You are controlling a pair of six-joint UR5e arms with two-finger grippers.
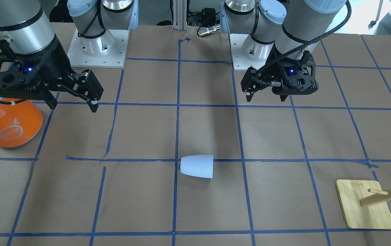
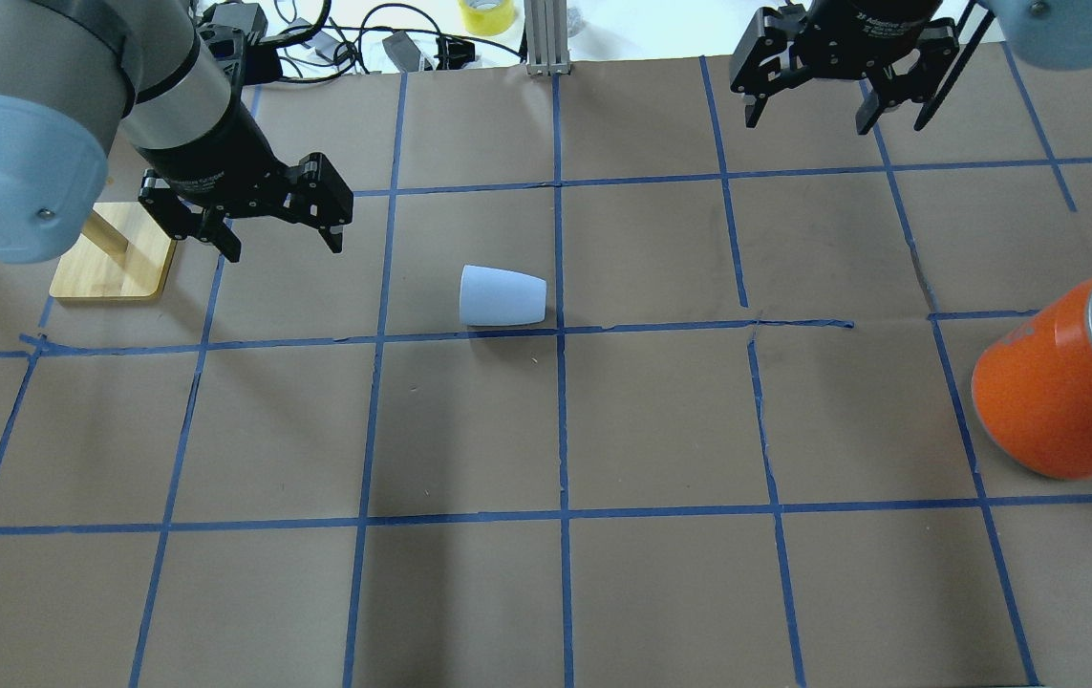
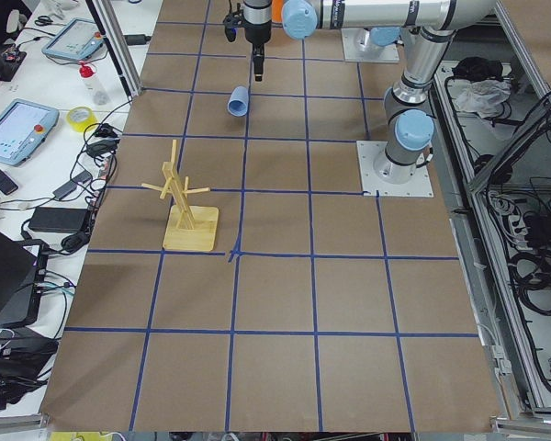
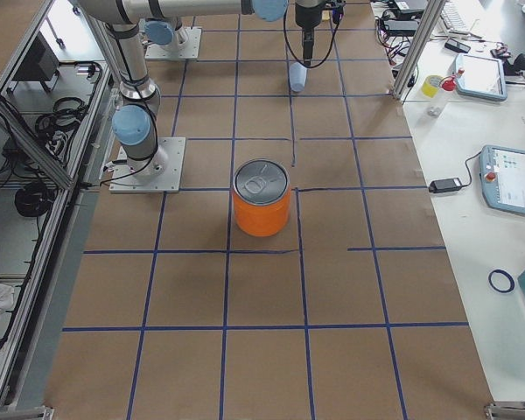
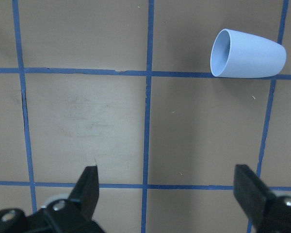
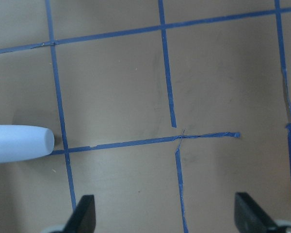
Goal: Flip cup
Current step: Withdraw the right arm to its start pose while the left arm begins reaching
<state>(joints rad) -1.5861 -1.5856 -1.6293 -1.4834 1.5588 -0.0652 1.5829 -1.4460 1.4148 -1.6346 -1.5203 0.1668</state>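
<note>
The pale blue-white cup (image 2: 503, 296) lies on its side on the brown table, by a blue tape line near the middle. Its mouth faces my left side. It also shows in the front view (image 1: 197, 166), the left wrist view (image 5: 247, 54) and the right wrist view (image 6: 20, 143). My left gripper (image 2: 283, 239) hangs open and empty above the table, left of the cup and apart from it; it also shows in the front view (image 1: 266, 99). My right gripper (image 2: 808, 122) is open and empty, high at the far right (image 1: 73, 106).
A large orange can (image 2: 1061, 392) with a silver top stands at the table's right side, under my right arm in the front view (image 1: 7, 123). A wooden peg stand (image 2: 116, 263) sits at the left, behind my left gripper. Cables and a tape roll lie beyond the far edge.
</note>
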